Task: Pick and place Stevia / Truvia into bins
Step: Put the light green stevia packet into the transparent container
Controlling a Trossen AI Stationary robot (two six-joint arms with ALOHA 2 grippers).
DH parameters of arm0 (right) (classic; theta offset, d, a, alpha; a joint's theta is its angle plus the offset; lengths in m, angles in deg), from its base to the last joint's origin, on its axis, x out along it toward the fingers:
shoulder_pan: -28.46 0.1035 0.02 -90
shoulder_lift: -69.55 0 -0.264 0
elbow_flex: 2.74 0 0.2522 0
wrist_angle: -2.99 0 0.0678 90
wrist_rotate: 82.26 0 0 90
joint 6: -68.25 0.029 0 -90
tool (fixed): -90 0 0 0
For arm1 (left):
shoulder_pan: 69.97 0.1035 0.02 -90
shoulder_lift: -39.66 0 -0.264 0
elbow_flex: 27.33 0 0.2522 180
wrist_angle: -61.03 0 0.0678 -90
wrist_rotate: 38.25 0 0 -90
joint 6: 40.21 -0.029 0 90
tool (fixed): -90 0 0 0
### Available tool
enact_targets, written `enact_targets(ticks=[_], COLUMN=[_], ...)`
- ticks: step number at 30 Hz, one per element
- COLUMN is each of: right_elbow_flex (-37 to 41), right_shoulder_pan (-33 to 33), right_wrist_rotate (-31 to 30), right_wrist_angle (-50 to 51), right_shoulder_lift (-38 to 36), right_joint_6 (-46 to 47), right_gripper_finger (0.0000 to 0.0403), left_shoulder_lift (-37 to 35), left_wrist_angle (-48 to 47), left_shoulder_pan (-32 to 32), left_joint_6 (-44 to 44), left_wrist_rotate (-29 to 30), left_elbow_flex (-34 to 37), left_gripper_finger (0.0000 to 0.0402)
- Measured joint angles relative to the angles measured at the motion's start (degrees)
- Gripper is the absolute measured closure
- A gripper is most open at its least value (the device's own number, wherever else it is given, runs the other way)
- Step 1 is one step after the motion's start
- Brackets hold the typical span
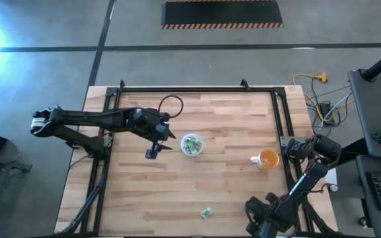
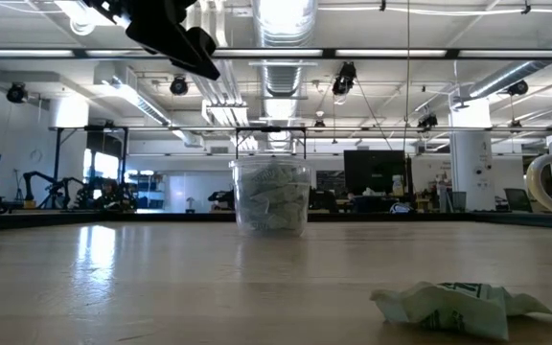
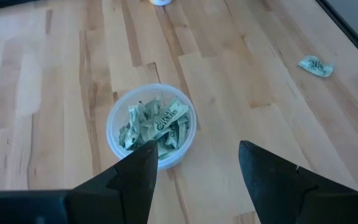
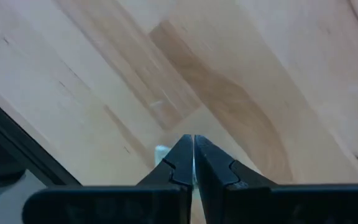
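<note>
While raised beside the round translucent cup (image 1: pixel 192 145), crammed with crumpled green-and-white packets (image 3: pixel 154 124), left gripper (image 1: pixel 152 153) fingers half open, empty. One crinkled packet (image 1: pixel 206 212) well apart on open plank table (image 1: pixel 230 185), near its edge. Right gripper (image 4: pixel 193 163) pressed closed at table's corner.

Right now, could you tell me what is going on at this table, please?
The left gripper hangs open and empty above the wooden table, beside the small translucent white cup, which already holds a heap of green-and-white paper sweetener packets. One crumpled green-and-white packet lies loose near the table's front edge. The right gripper is shut and moving low over the table's right side, near the orange cup.
</note>
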Motion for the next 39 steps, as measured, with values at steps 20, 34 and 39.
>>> enact_targets(ticks=[20, 34, 39], right_elbow_flex=[-7.9, -6.9, -5.6], right_shoulder_pan=[-0.2, -0.2, 0.0], right_wrist_rotate=[3.0, 3.0, 3.3], right_wrist_angle=[12.8, 12.3, 8.9], right_shoulder_lift=[-0.4, -0.1, -0.1], right_joint_6=[5.4, 9.8, 11.7], right_gripper_finger=[0.0394, 0.0311, 0.0287], left_shoulder_lift=[1.5, 3.0, 3.0], left_wrist_angle=[0.3, 0.4, 0.4], left_shoulder_pan=[0.0, 0.0, 0.0], left_joint_6=[0.8, 0.7, 0.6], left_wrist_rotate=[0.0, 0.0, 0.0], left_elbow_flex=[0.0, 0.0, 0.0], left_gripper_finger=[0.0194, 0.0194, 0.0194])
